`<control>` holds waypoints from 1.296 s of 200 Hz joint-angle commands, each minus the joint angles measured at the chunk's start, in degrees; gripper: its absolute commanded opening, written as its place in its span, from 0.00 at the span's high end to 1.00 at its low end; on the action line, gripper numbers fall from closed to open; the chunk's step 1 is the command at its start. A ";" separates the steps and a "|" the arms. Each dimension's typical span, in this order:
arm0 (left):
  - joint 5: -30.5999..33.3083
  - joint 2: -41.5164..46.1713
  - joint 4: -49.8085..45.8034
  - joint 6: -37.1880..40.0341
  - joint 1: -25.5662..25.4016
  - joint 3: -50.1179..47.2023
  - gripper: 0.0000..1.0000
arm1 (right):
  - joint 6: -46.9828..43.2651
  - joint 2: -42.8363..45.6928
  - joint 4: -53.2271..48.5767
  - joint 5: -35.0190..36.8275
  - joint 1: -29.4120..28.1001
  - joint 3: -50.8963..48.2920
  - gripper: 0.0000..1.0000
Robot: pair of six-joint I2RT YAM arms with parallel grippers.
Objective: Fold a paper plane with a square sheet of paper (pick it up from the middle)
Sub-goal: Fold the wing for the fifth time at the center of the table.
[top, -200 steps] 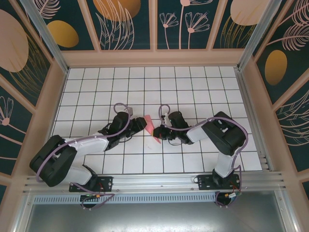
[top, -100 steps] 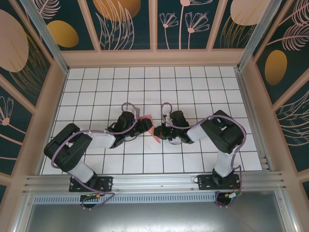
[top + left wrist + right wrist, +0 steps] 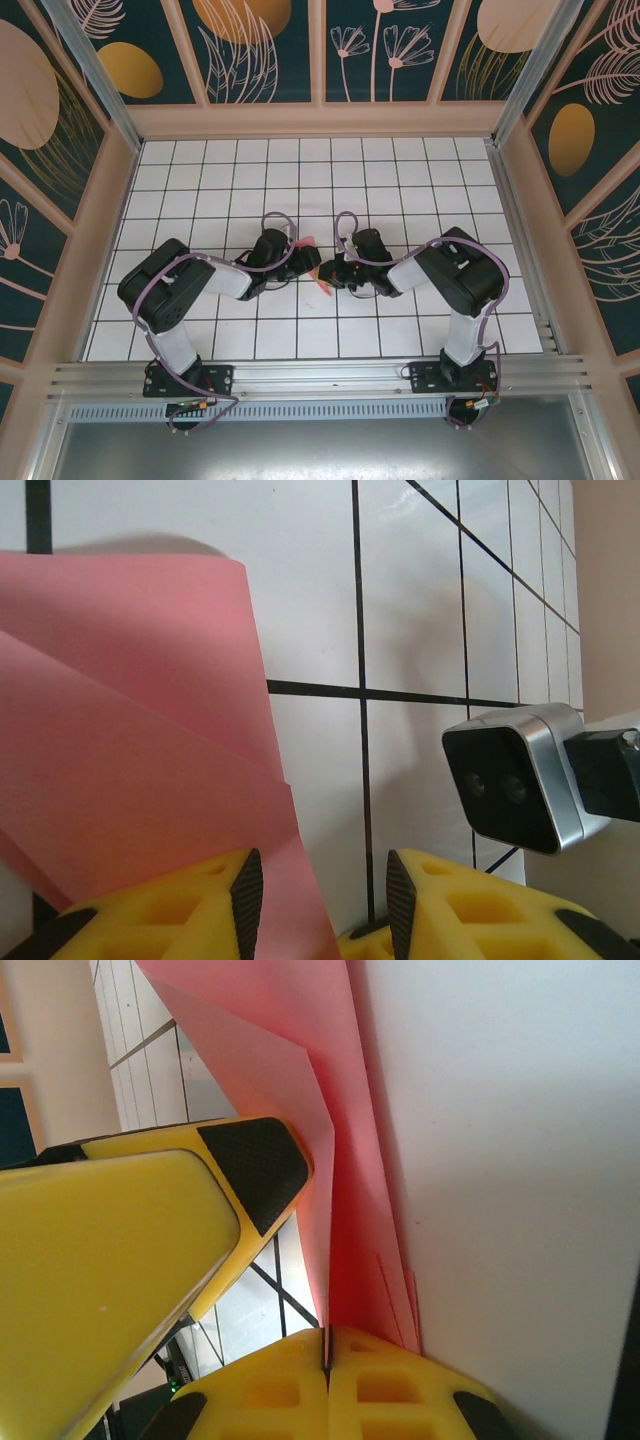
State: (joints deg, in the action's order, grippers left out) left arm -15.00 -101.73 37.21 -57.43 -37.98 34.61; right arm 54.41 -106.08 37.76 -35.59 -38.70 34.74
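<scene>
Item: folded salmon-pink paper sheet [image 3: 340, 1110], gripped tight by right end effector [image 3: 327, 1348]; left end effector [image 3: 318, 890] jaws narrowly apart around its edge. Handling: close squarely along the crease, layers aligned.

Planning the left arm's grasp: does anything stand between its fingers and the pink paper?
Nothing visible does. The folded pink paper reaches the left gripper, beside one of its fingers; the right gripper holds it pinched.

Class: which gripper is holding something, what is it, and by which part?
The right gripper pinches the folded pink paper by its layered edges. The left gripper stands open at another edge, not clamping.
</scene>
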 commanded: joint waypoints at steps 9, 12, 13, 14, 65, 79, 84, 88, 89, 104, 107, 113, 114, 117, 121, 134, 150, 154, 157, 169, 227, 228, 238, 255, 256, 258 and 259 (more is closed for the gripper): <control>2.17 -3.97 -1.73 1.35 0.35 1.34 0.60 | -0.71 -0.12 -7.51 2.02 -0.14 -0.32 1.00; 2.01 -4.29 -1.89 1.42 0.31 1.55 0.61 | -0.89 0.05 -7.69 1.94 -0.15 -0.29 1.00; 1.96 -4.41 -1.97 1.43 0.29 1.62 0.61 | -0.93 0.20 -7.78 1.98 -0.15 -0.25 1.00; 1.93 -4.51 -2.10 1.48 0.33 1.65 0.61 | -1.00 0.28 -7.87 2.00 -0.15 -0.22 1.00; 2.86 -5.76 -6.26 1.95 0.29 1.36 0.65 | -3.72 6.17 -15.40 4.45 -0.15 0.41 0.89; 2.48 -6.08 -6.53 2.17 0.27 1.50 0.65 | -3.96 6.51 -15.21 3.03 -0.23 -0.06 0.87; 2.37 -6.22 -6.49 2.11 0.31 1.66 0.65 | -3.96 6.63 -15.09 2.74 -0.22 -0.31 0.86; 2.27 -6.28 -6.64 2.17 0.31 1.81 0.65 | -3.88 6.86 -15.08 2.71 -0.32 -0.57 0.85; 2.26 -6.33 -6.68 2.16 0.29 1.88 0.65 | -3.88 6.90 -15.08 2.76 -0.32 -0.61 0.85; 2.09 -6.63 -6.80 2.34 0.35 2.12 0.65 | -3.87 7.87 -14.91 2.72 -0.32 -1.62 0.83; 2.01 -6.68 -6.80 2.40 0.34 2.20 0.65 | -3.88 8.10 -14.97 2.72 -0.33 -1.74 0.83; 1.83 -6.80 -6.85 2.49 0.34 2.38 0.65 | -3.79 8.56 -15.07 2.96 -0.33 -2.02 0.83; 1.78 -6.81 -6.87 2.45 0.35 2.38 0.65 | -3.79 8.63 -15.08 2.93 -0.28 -2.03 0.83; 1.70 -6.81 -7.01 2.49 0.34 2.47 0.65 | -3.79 8.80 -15.22 3.12 -0.20 -2.09 0.83; 1.58 -6.98 -7.06 2.53 0.34 2.68 0.65 | -3.78 9.13 -15.33 3.16 -0.24 -2.13 0.82; 1.40 -7.25 -7.45 2.74 0.28 2.91 0.65 | -3.79 9.78 -15.82 3.24 -0.24 -2.18 0.82; 1.25 -7.75 -7.90 2.93 0.31 3.22 0.65 | -3.91 10.73 -17.06 4.07 -0.24 -2.31 0.81; 1.16 -7.90 -7.97 2.89 0.31 3.41 0.65 | -4.02 10.86 -17.34 4.24 -0.24 -2.39 0.81; 1.12 -7.96 -8.17 2.96 0.32 3.44 0.66 | -4.05 10.94 -17.55 4.32 -0.23 -2.47 0.80; 1.18 -8.31 -8.93 3.08 0.30 3.86 0.66 | -3.97 11.49 -17.89 4.50 -0.24 -2.81 0.80; 0.85 -8.66 -9.79 3.54 0.36 4.24 0.66 | -4.43 13.13 -18.20 4.91 -0.15 -3.48 0.80; 0.85 -8.66 -9.79 3.55 0.36 4.24 0.66 | -4.46 13.11 -18.22 4.91 -0.15 -3.42 0.80; 0.66 -8.60 -9.79 3.55 0.31 4.24 0.66 | -4.63 13.18 -18.48 4.99 -0.14 -2.91 0.80; 0.52 -8.66 -9.79 3.60 0.32 4.32 0.66 | -4.96 13.04 -18.94 5.26 -0.14 -2.08 0.81; 0.56 -8.66 -9.79 3.62 0.29 4.32 0.66 | -4.99 12.98 -18.99 5.27 -0.14 -2.06 0.81; 0.58 -8.66 -9.79 3.63 0.32 4.32 0.66 | -5.10 12.98 -19.09 5.23 -0.15 -1.98 0.82; 0.59 -8.70 -9.79 3.64 0.34 4.32 0.66 | -5.15 12.99 -19.15 5.29 -0.15 -1.93 0.82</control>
State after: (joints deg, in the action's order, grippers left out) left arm -17.50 -103.92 31.86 -56.14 -37.39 38.46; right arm 50.96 -94.21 20.69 -31.29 -38.72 31.83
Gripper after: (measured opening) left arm 0.339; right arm 0.197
